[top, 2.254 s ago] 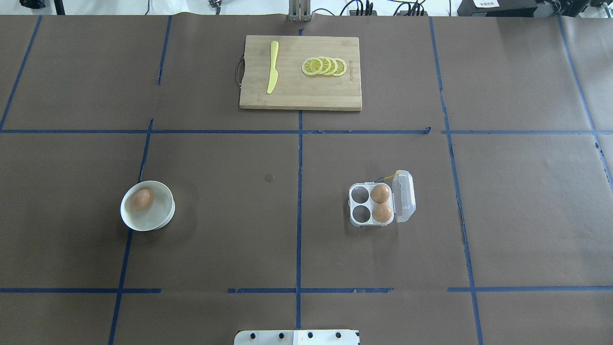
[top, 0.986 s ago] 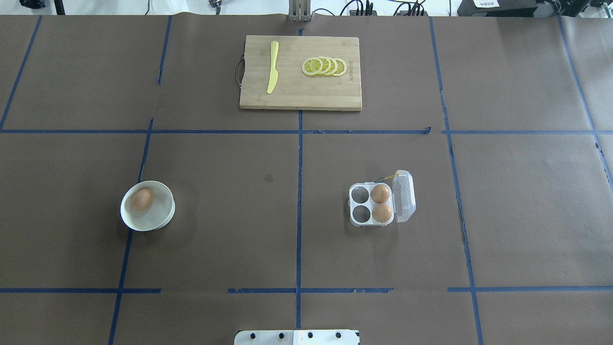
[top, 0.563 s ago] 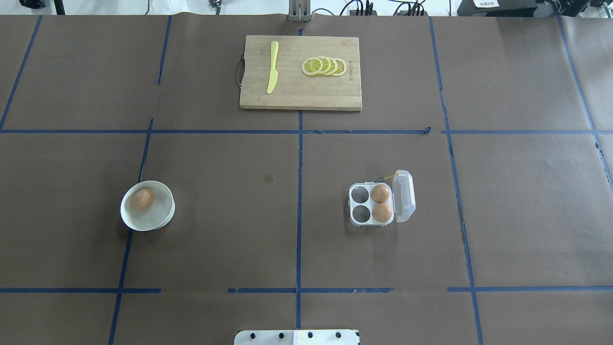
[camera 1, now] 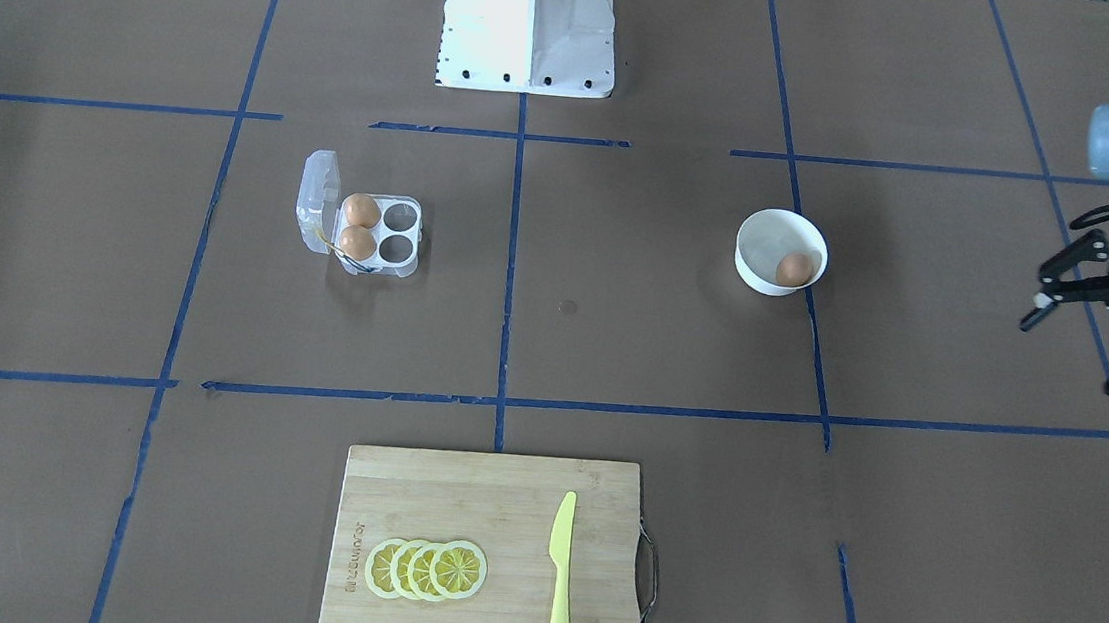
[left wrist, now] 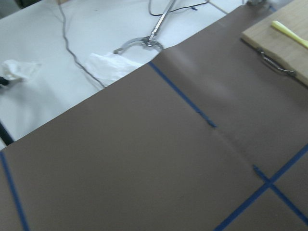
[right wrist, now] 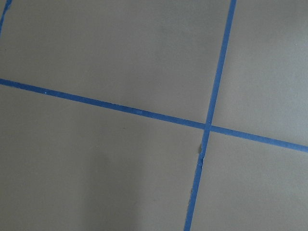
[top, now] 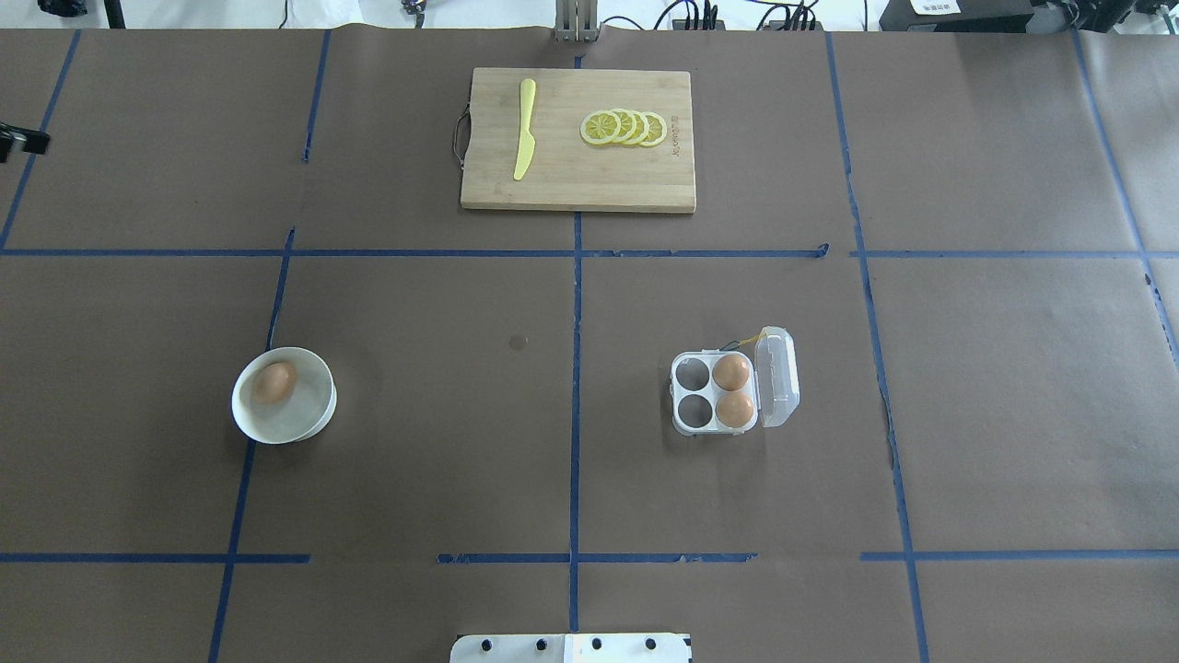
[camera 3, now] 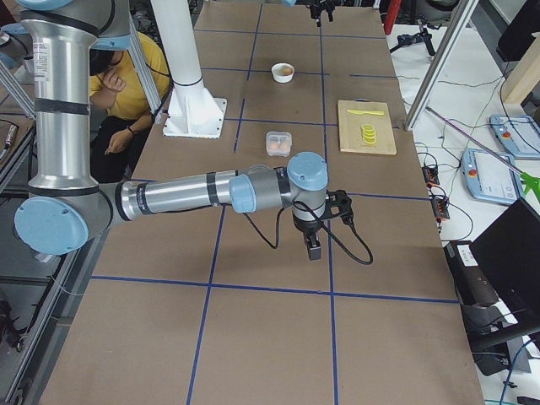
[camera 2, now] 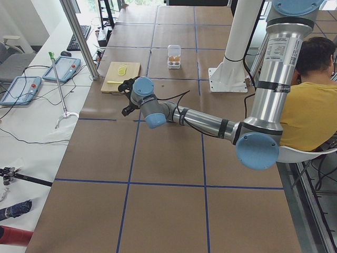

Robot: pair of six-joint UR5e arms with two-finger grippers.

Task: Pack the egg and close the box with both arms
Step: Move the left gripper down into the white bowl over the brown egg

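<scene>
An orange-brown egg (top: 274,382) lies in a white bowl (top: 313,419) on the left of the overhead view; it also shows in the front view (camera 1: 794,268). The clear carton (top: 714,393) stands open right of centre, its lid (top: 776,378) tipped to the right. Two eggs (top: 730,371) fill its right cells; the two left cells are empty. My left gripper (camera 1: 1071,355) is open and empty, well outside the bowl near the table's left end. My right gripper (camera 3: 312,245) shows only in the exterior right view, far from the carton (camera 3: 278,142); it is open.
A wooden cutting board (top: 571,189) with a yellow knife (top: 524,138) and lemon slices (top: 624,127) lies at the far middle. The white robot base (camera 1: 529,28) stands at the near edge. A person in yellow (camera 2: 310,116) sits behind the base.
A black tip of my left gripper now shows at the left edge of the overhead view, where none showed before. Eggs, bowl and carton have not moved.
</scene>
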